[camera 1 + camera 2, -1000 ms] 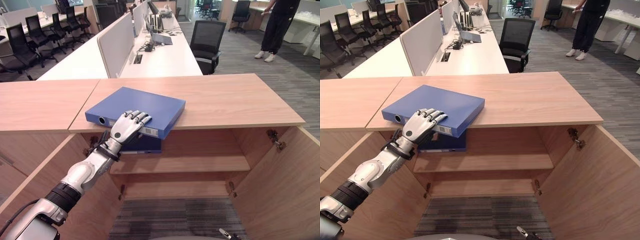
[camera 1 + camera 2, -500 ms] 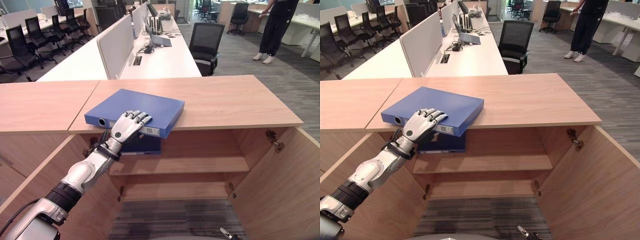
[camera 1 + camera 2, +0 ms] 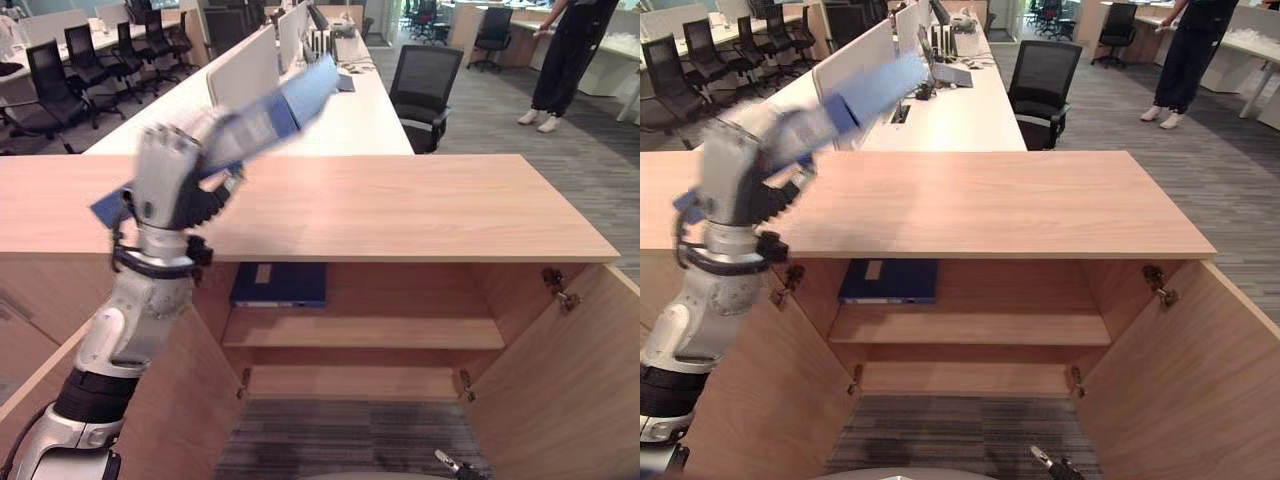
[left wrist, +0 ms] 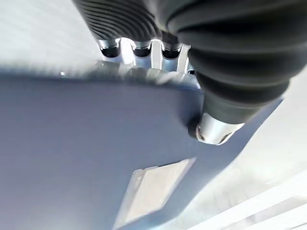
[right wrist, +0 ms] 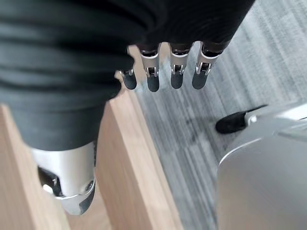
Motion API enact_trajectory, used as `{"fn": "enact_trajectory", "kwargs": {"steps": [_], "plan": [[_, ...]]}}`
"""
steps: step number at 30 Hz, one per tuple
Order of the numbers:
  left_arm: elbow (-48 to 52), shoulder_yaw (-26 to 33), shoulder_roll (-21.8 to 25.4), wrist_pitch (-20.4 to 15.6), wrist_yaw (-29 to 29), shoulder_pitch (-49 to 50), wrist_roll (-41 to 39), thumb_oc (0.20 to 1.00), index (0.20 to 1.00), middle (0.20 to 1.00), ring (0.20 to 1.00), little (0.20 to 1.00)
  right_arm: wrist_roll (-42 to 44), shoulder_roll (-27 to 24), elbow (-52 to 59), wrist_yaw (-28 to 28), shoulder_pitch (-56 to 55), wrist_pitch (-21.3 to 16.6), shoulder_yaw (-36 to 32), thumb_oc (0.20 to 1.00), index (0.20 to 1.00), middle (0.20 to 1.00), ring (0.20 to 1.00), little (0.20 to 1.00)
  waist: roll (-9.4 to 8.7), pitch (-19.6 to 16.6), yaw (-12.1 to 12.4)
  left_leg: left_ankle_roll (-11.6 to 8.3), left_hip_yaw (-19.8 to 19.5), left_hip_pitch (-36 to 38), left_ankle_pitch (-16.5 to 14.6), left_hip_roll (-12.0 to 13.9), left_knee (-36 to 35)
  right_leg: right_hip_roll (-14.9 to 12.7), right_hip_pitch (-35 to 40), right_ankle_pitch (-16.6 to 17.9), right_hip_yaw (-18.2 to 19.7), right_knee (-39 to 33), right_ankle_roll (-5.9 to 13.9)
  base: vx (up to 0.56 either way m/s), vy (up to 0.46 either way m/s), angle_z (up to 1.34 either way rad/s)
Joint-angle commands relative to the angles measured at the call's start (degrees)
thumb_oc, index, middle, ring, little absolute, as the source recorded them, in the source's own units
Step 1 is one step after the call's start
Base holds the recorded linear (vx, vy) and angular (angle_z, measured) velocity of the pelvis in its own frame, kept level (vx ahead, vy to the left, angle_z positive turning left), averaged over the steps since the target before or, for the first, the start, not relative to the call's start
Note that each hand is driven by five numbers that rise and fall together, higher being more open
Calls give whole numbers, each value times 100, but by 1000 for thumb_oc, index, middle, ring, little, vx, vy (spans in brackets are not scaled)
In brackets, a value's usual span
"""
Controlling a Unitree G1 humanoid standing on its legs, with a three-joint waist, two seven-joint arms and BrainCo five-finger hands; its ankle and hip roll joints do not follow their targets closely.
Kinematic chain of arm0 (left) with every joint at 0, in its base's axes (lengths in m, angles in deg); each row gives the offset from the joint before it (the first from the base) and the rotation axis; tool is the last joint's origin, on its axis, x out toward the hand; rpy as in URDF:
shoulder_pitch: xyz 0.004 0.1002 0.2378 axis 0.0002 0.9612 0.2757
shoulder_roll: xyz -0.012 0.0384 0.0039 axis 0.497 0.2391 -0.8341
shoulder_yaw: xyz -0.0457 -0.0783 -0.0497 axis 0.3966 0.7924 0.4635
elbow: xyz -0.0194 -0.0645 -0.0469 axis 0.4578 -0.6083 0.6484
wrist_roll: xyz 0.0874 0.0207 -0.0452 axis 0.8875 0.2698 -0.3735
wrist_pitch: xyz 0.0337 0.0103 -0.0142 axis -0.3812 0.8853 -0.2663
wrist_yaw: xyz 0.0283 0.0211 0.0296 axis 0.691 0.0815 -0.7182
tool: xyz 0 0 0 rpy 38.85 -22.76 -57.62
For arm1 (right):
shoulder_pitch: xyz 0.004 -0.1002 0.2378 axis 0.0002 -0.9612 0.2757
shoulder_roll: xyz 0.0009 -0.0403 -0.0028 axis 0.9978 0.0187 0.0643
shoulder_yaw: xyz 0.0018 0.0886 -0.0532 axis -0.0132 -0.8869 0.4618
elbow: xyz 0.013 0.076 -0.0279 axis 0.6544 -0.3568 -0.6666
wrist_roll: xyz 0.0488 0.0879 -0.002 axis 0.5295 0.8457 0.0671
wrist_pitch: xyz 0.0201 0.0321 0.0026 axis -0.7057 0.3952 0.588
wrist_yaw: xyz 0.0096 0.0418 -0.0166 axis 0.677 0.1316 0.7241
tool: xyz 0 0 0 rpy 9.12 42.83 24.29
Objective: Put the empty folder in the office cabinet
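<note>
The flat blue folder [image 3: 262,112] is blurred above the wooden cabinet top [image 3: 400,205]; part of it is hidden behind the left hand [image 3: 165,185], also blurred. In left wrist view, fingers [image 4: 134,50] go behind folder edge, tips not visible. Person in dark clothes [image 3: 570,55] beyond cabinet is cut at the picture edge.

left hand [image 3: 168,180]: raised, fingers clamped (thumb opposed) | right hand [image 5: 72,143]: low, fingers relaxed
</note>
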Motion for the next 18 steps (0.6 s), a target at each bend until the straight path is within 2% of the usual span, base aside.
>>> {"fn": "enact_trajectory", "kwargs": {"steps": [1,5,8,9,11,15,16,18], "plan": [[279,389,-27,-265,-215,-820,-569,200,200,200,200,200,-159,71,-316,61,535,-202,23,1000,1000,1000,1000,1000,109,187,136,-160,-28,418,-647,184,72,-62,-221,-109,-513,267,343,-18,1,6],[692,683,-110,-567,-16,-797,-1668,200,200,200,200,200,-272,34,-276,136,536,-148,102,1000,1000,1000,1000,1000,135,178,214,-154,-81,358,-620,160,72,-81,-236,-83,-538,241,341,-29,12,8],[847,739,-186,-889,517,-648,-2720,200,200,200,200,200,-297,1,-209,200,509,-100,125,1000,1000,1000,1000,1000,147,185,253,-148,-110,333,-611,148,72,-92,-239,-74,-558,231,341,-36,5,8],[852,745,-187,-889,520,-645,-2722,200,200,200,200,200,-297,-1,-207,200,510,-100,127,1000,1000,1000,1000,1000,146,192,249,-146,-109,317,-574,145,72,-95,-259,-45,-559,241,335,-2,10,4],[978,857,-267,-1233,1567,-270,-4627,200,200,200,200,200,-244,-59,23,384,457,-25,122,1000,1000,1000,1000,1000,171,206,302,-146,-146,305,-599,135,72,-113,-237,-66,-577,231,344,-38,22,5],[918,861,-143,-1209,2385,108,-6060,200,200,200,200,200,-61,-94,249,474,489,-8,103,1000,1000,1000,1000,1000,199,230,336,-147,-184,280,-583,129,72,-126,-245,-57,-579,233,334,-29,15,4],[917,862,-143,-1209,2387,110,-6062,200,200,200,200,200,-61,-94,249,473,488,-8,104,1000,1000,1000,1000,1000,200,234,335,-147,-185,286,-586,130,72,-125,-237,-58,-580,232,334,-5,10,6],[881,974,138,-1174,3046,391,-7148,200,200,200,200,200,0,-133,375,567,527,-11,109,1000,1000,1000,1000,1000,218,243,378,-153,-189,271,-573,122,72,-137,-244,-30,-597,217,334,-23,20,7]]}}
